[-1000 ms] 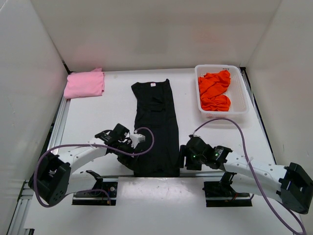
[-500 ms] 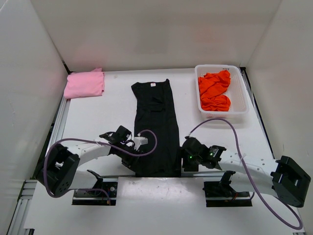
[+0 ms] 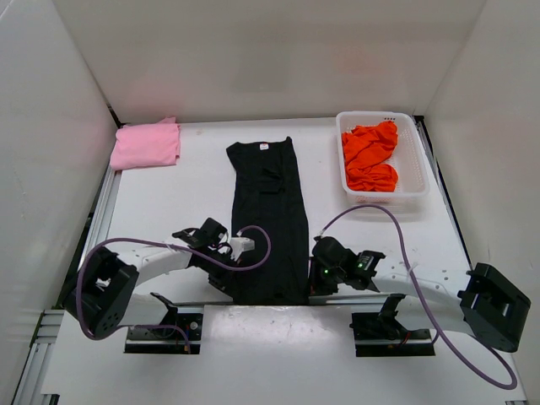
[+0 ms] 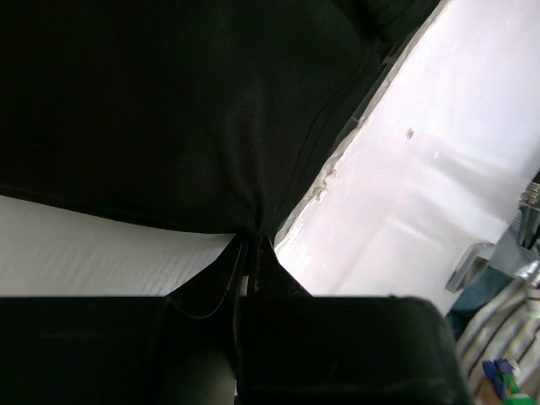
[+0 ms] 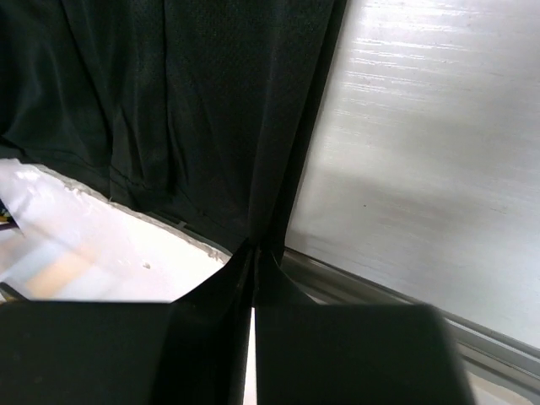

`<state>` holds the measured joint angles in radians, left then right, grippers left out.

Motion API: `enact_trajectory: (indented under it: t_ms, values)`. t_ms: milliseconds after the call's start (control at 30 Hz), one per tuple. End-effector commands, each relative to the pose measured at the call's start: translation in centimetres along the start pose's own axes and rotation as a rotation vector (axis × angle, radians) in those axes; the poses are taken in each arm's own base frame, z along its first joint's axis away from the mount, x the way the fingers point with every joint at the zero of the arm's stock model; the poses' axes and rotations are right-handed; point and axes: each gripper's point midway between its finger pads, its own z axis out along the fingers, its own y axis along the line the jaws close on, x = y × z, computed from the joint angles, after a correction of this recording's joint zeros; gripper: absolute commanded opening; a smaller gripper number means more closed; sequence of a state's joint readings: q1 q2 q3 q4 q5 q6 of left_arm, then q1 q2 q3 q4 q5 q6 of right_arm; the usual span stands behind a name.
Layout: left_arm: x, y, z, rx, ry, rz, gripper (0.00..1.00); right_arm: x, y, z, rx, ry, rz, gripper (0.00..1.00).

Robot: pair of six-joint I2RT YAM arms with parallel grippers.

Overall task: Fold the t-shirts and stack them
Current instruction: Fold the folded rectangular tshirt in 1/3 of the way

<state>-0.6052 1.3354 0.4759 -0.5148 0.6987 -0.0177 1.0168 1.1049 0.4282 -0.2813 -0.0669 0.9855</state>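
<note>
Three t-shirts are on the white counter (image 3: 169, 202). The black t-shirt (image 3: 268, 211) lies flat down the middle as a long, narrow strip. Its collar, with a small pale label, points toward the far edge, and its hem reaches the near edge.

The left tool (image 3: 231, 284) is at the near left corner of that hem. In the left wrist view its fingers (image 4: 272, 272) are pressed together on the black cloth, which puckers to a point where the tips meet. The right tool (image 3: 310, 283) is at the near right corner of the hem. From the right wrist camera its fingers (image 5: 274, 291) are likewise closed, pinching the side edge of the same shirt just above the counter's near edge. Between the two tools the hem lies fairly straight along that edge.

The pink t-shirt (image 3: 146, 143) rests folded in a flat, neat rectangle at the far left corner, well apart from the black one. The orange t-shirt (image 3: 369, 156) is crumpled in a loose heap inside the white basket (image 3: 419, 160), which stands at the far right corner, near the right edge.

A purple cable (image 3: 253, 245) loops from the left arm over the left side of the black shirt. A second cable (image 3: 380, 208) arcs from the right arm, just in front of the basket.
</note>
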Motion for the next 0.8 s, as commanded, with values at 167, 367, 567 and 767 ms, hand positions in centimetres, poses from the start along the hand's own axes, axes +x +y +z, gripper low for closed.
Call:
enact_trajectory:
  t_ms: [167,367,567,767]
  values:
    - [-3.3,-0.4,-2.4,-0.09,-0.102,0.102,0.1,-1.5,1.9,-1.2,-0.031,-0.052,-0.035,0.0]
    - [-4.3,-0.5,-4.3,-0.159,-0.163,0.129,0.1,-3.7,3.6,-3.4,-0.02,-0.123,-0.077,0.0]
    - [-7.9,-0.1,-7.1,-0.183,-0.252,0.08,0.1,-8.6,3.9,-5.2,-0.002,-0.227,-0.069,0.0]
    - [-13.8,0.9,-10.6,-0.237,-0.351,0.053,0.1,-15.6,3.5,-6.1,0.012,-0.259,-0.062,0.0]
